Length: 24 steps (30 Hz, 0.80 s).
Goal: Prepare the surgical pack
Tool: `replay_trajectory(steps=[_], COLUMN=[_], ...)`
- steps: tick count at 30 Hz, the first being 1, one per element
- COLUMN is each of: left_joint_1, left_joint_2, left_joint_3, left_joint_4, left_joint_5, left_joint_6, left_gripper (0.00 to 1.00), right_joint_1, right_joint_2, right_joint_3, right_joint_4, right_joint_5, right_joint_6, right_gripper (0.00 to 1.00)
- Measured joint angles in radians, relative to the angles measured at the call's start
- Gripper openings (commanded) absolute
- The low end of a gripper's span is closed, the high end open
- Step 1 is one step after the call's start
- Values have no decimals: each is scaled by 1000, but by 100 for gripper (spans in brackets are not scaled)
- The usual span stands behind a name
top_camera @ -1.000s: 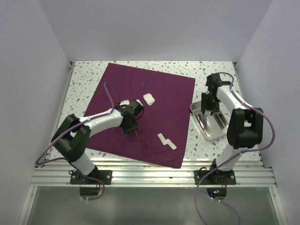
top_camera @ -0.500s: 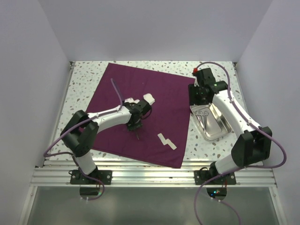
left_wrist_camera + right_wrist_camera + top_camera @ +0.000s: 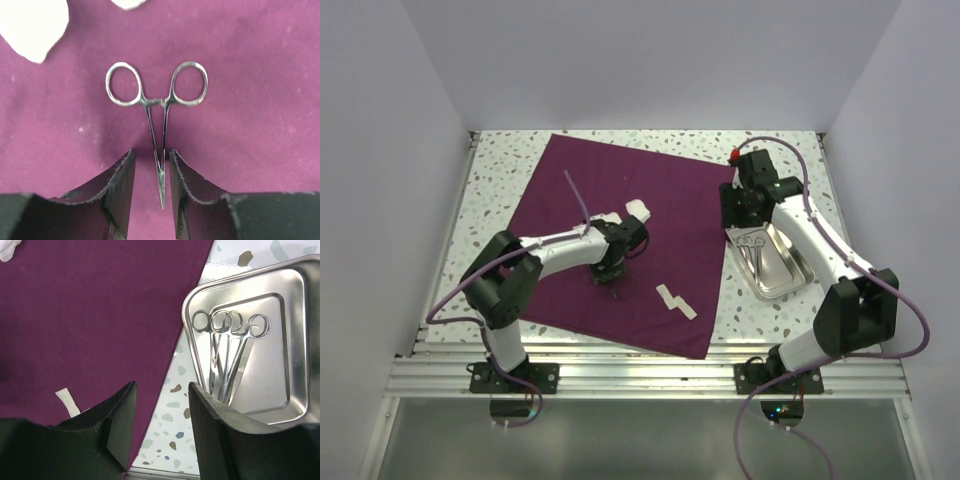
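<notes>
The dark purple cloth [image 3: 660,190] of the surgical pack lies spread flat on the table. A metal clamp [image 3: 156,100] lies on it with its rings away from my left gripper [image 3: 152,155]. That gripper is open, its jaws either side of the clamp's tips and touching neither. Two white gauze pieces rest near the cloth's middle and two white strips near its front. My right gripper [image 3: 162,387] is open and empty, hovering over the bare table between the cloth's right edge [image 3: 100,305] and the tray.
A silver metal tray [image 3: 270,385] stands right of the cloth with two more clamps [image 3: 227,340] lying in it. The speckled tabletop [image 3: 500,170] shows around the cloth. White walls close in on the left, back and right.
My right arm swung from over the tray back and left to the tray's far-left corner, uncovering the tray. My left gripper shifted slightly right and its jaws narrowed around the clamp's tips.
</notes>
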Motion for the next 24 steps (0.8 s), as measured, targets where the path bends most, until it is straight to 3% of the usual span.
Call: replay_trajectory(steps=[11,22,24], left_joint_1=[-46,-30,-29], left_joint_2=[6,2,-9], left_joint_3=[6,-8,-22], left_joint_4=[-29,23,38], left_joint_5=[-2,24,26], left_joint_6=[-51,-34,-24], left_gripper=[34,1,0], right_joint_1=[1,23,43], right_joint_2=[-18,-73,-72], right_joint_3=[-28,-49,-68], right_joint_4=[6,18,25], right_joint_5=[-20,-31,-50], right_joint_6=[8,16,25], right_gripper=[50,51,51])
